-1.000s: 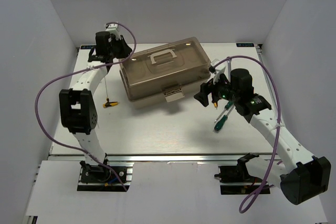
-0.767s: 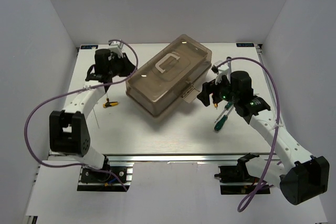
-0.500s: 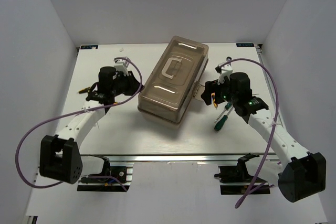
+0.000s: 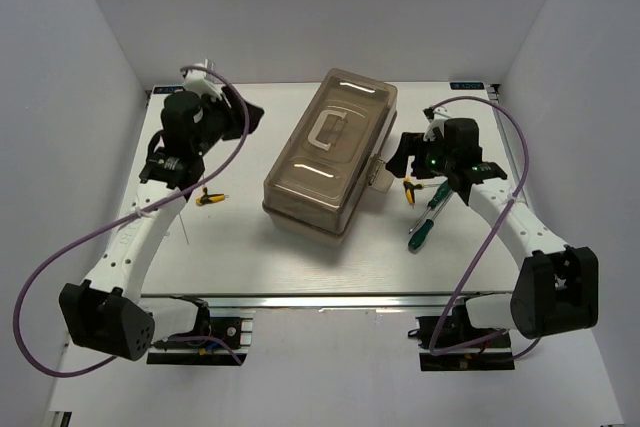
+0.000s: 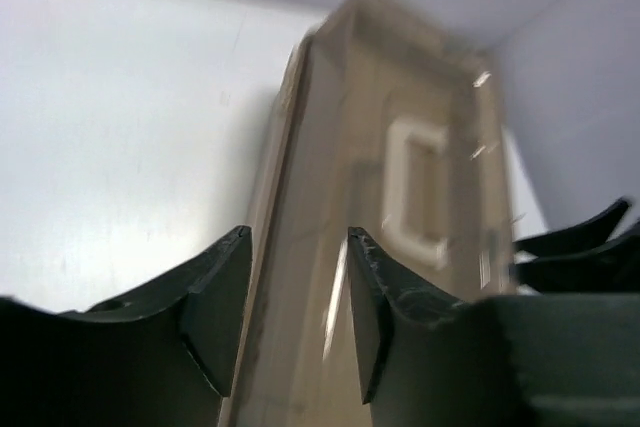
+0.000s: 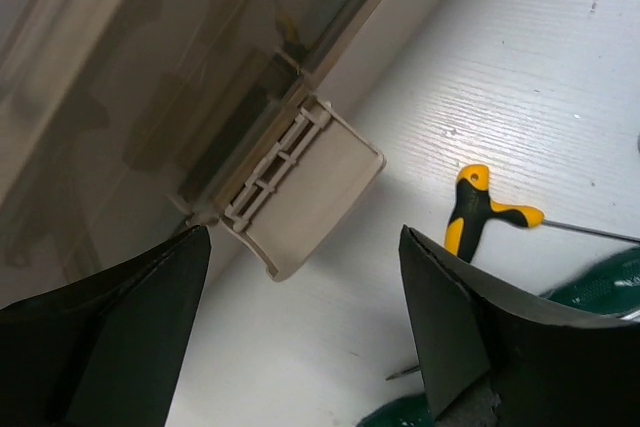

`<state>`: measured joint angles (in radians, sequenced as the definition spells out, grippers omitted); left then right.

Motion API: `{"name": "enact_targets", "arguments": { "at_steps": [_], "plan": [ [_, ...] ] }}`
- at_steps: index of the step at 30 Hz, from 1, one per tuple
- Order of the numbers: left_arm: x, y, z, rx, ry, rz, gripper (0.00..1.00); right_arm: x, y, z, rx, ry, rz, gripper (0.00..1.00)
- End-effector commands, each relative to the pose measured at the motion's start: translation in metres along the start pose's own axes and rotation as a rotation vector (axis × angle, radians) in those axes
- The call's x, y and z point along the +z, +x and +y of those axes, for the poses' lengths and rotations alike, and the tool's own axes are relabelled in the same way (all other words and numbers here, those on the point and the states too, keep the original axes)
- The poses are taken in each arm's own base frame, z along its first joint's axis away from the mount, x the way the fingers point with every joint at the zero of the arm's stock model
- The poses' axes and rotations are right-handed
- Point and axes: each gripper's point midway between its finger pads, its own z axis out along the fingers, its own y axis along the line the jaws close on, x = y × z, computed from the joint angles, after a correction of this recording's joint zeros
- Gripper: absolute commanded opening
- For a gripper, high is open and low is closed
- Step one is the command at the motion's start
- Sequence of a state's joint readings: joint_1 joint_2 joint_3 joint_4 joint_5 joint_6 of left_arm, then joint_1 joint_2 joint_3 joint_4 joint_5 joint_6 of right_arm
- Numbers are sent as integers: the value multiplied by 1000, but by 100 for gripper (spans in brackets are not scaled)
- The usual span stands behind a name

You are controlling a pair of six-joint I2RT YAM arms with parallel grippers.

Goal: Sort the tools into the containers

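The toolbox, with a translucent brown lid and a beige handle, stands lid down in the middle of the table, turned lengthwise. My left gripper hangs open and empty to the box's far left; its wrist view looks along the toolbox between the fingers. My right gripper is open beside the beige latch, which sticks out from the box. A yellow-and-black hex key lies just right of it, with green-handled screwdrivers nearer me. Another hex key lies on the left.
Purple cables loop from both arms over the table's sides. The metal rail marks the near table edge, and white walls close in the left, right and back.
The toolbox was swung round from crosswise to lengthwise and now rests still. My left gripper has pulled back up to the far left and opened. The right gripper edged down beside the latch.
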<state>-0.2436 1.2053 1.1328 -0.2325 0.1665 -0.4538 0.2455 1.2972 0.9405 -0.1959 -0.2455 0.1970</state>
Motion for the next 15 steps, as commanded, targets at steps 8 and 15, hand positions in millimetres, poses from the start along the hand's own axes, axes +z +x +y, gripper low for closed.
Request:
{"name": "enact_targets", "arguments": {
  "at_steps": [8,15],
  "plan": [
    [40,-17,-74,78,214,80,64,-6,-45,27,12,-196,-114,81],
    [86,21,-108,311,83,249,69,-19,-62,30,-113,-189,-168,82]
  ]
}}
